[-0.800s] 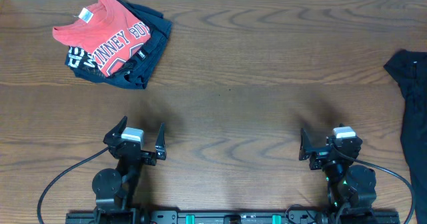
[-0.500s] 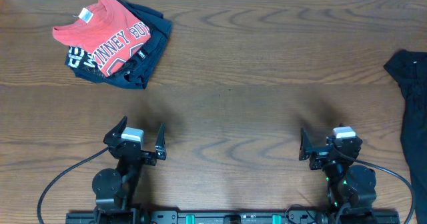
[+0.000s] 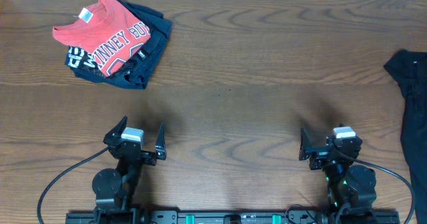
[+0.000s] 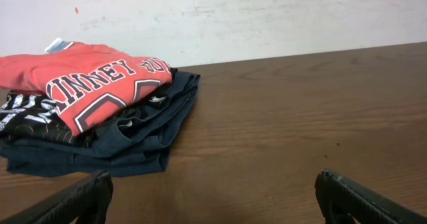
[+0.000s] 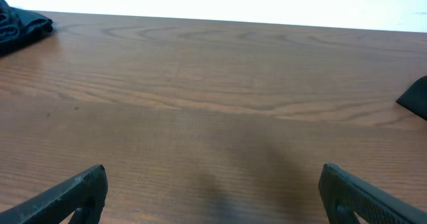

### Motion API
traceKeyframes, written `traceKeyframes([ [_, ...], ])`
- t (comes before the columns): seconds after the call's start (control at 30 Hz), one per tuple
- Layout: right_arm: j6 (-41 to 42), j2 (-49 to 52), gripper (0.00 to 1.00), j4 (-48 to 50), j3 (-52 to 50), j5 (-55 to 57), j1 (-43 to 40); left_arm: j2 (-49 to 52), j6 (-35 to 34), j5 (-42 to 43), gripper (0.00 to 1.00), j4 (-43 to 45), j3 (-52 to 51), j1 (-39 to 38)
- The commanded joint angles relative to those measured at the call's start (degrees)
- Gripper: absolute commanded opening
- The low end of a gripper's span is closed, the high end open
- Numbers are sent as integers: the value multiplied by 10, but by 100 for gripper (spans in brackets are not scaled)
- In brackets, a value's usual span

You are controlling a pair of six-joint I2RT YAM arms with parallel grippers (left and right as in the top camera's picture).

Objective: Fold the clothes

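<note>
Nothing visible has changed since the earlier overhead pictures.

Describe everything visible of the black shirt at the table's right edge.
The black shirt lies loose and unfolded on the wooden table, mostly cut off by the overhead view's right side. Plain, soft-looking fabric; no print shows. A pointed lobe, perhaps a sleeve, sticks out toward the table's middle; a long strip runs toward the near edge. Nothing else is seen touching it.
</note>
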Motion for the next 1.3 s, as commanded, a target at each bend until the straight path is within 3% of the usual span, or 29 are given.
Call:
traceKeyframes([
  [0.0,-6,-4,99,0,-2,3,4,-4,9,3,98,-3,-17,-2],
  [0.47,-10,-5,99,3,-2,23,4,-4,9,3,98,1,-17,-2],
  [0.67,0,-5,99,-2,-2,-25,4,-4,8,4,98,-2,-17,-2],
  [0.93,54,-4,99,37,1,-107,4,-3,-59,78,98,-3,-13,-2],
  [1.13,54,21,99,80,96,-111,4,36,-56,70,98,-18,94,-2],
  [1.27,52,108,99,57,182,-91,4,139,-56,34,98,-80,203,-2],
])
